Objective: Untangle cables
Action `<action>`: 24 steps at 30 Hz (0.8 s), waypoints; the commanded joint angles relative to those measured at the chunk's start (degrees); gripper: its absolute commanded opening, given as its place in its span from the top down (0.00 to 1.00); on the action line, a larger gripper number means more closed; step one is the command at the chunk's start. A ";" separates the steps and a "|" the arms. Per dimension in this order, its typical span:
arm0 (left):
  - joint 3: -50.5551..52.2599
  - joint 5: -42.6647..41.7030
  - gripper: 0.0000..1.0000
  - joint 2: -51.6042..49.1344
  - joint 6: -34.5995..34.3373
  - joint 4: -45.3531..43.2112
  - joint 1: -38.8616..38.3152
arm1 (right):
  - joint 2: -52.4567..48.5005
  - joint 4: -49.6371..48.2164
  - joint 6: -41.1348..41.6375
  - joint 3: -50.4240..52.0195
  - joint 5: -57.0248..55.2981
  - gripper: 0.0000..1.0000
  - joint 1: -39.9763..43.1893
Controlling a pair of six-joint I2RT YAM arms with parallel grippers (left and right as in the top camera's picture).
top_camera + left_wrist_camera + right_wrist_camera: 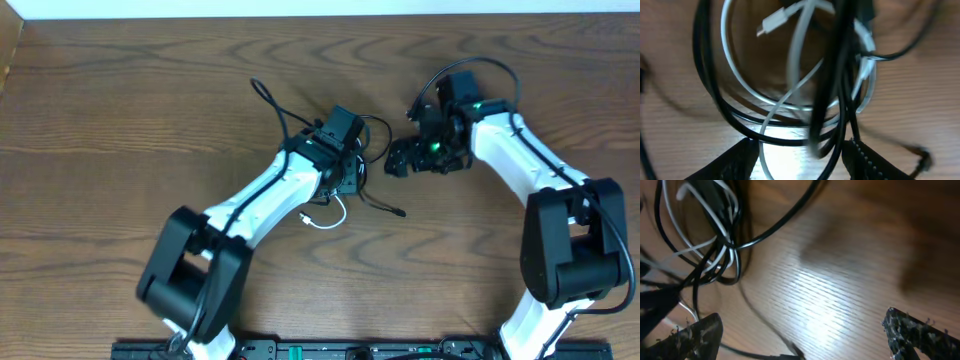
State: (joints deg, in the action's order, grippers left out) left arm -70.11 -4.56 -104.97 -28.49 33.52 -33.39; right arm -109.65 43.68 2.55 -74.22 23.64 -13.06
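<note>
Tangle of cables (830, 85) near the centre of the table (120, 100), lying mostly beneath the left gripper (800, 147). In the overhead view one black strand curves out toward 2 o'clock, another toward 4 o'clock, and the white cable (796, 55) loops out at 7 o'clock. The left fingers stand spread, with several black strands and the white loop crossing between them. The right gripper (800, 320), at 3 o'clock of the tangle, is spread wide over bare wood and holds nothing. Risk: closing on several strands together would lift the whole knot and tighten it.
</note>
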 commanded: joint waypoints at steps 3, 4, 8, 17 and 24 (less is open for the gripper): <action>-0.63 1.64 0.92 -2.23 2.45 0.31 0.48 | 0.76 -3.10 0.44 4.31 2.43 0.01 -3.23; -0.63 1.60 0.92 -2.16 3.91 0.63 0.48 | 0.76 -3.30 0.55 4.61 2.43 0.01 -3.52; -0.66 1.62 0.93 -1.60 12.66 4.22 0.81 | 0.76 -4.92 2.67 5.99 1.64 0.04 -4.26; -1.01 1.60 0.92 -0.59 16.46 18.80 6.86 | 0.76 -7.58 2.51 7.39 -1.62 0.94 -4.61; -8.07 0.22 0.92 3.76 16.41 26.53 9.64 | 0.76 -8.63 2.51 7.43 -8.85 0.99 -4.83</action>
State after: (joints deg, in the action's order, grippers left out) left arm -72.73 -3.95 -105.95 -13.21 58.11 -24.14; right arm -109.65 35.11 5.04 -67.31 19.49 -17.21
